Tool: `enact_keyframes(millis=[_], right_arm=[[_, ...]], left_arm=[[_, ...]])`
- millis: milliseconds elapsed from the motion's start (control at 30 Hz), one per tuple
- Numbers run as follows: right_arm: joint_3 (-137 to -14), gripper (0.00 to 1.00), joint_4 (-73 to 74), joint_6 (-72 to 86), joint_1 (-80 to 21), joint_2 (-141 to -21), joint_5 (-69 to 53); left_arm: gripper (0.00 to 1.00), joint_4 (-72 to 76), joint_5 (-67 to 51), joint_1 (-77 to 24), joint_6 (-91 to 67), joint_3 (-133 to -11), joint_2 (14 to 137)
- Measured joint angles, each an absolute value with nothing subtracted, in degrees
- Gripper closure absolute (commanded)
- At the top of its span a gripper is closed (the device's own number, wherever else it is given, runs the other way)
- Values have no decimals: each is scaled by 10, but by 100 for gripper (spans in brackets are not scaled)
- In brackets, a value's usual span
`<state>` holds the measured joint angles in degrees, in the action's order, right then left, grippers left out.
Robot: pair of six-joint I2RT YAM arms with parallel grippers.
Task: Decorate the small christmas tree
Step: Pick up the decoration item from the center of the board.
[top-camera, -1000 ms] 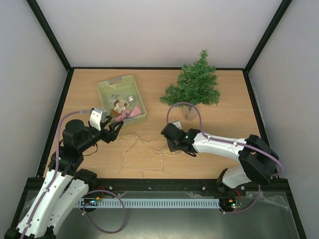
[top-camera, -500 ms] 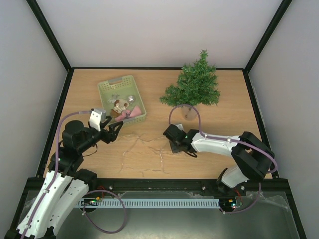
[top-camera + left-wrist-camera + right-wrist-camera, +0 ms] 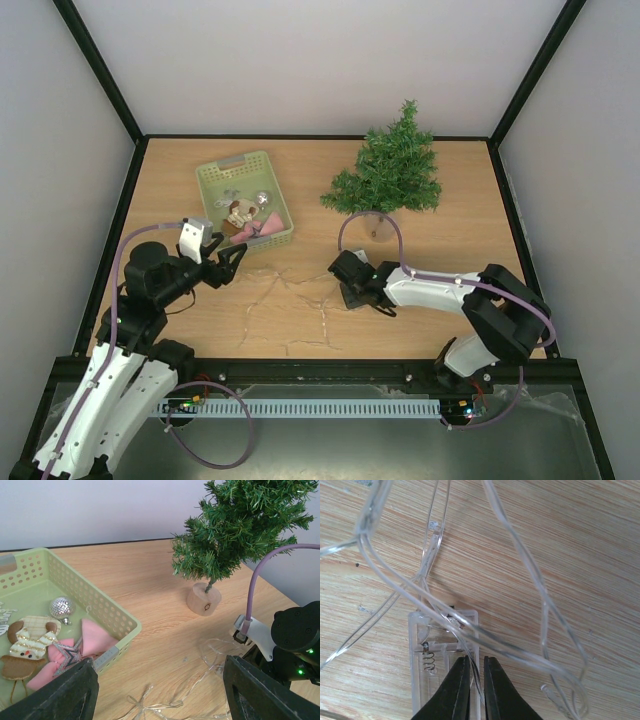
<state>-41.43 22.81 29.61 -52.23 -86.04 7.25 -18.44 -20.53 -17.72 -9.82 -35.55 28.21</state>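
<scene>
Two grippers in the top view. Left gripper (image 3: 235, 258) just below the pale green basket (image 3: 240, 158), near its front edge. Right gripper (image 3: 348, 296) further right of the basket, low over the light string (image 3: 285, 300). Small christmas tree (image 3: 390, 172) upright, right of the basket, well apart.

Left wrist: left gripper (image 3: 160, 695) spread wide, holds nothing. Basket (image 3: 80, 592) with silver ball (image 3: 62, 607), pink bow (image 3: 95, 637), star (image 3: 67, 655) and gingerbread figure (image 3: 27, 647) inside. Tree (image 3: 240, 525) right of the basket on a wooden base (image 3: 203, 600).

Right wrist: right gripper (image 3: 476, 685) pinched on a thin wire of the light string (image 3: 540, 595), tips over the clear battery box (image 3: 420, 650).
</scene>
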Motion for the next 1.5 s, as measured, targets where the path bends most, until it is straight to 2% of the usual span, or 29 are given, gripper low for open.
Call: enact_keyframes(millis=[67, 267, 600, 933, 1233, 1500], right_arm=[[-414, 98, 228, 295, -522, -861, 73], [-421, 98, 254, 294, -522, -841, 87], [-494, 98, 311, 287, -522, -707, 85], [-522, 98, 281, 261, -522, -575, -99], [-482, 98, 154, 280, -522, -519, -244], [-455, 98, 75, 285, -522, -498, -302]], left_arm=[[30, -184, -205, -177, -98, -356, 282], [30, -184, -205, -177, -98, -356, 282], [33, -180, -209, -177, -99, -356, 283], [36, -135, -302, -178, -136, -356, 316], [35, -84, -380, -226, -194, -356, 362], [39, -50, -403, -288, -208, -356, 392]])
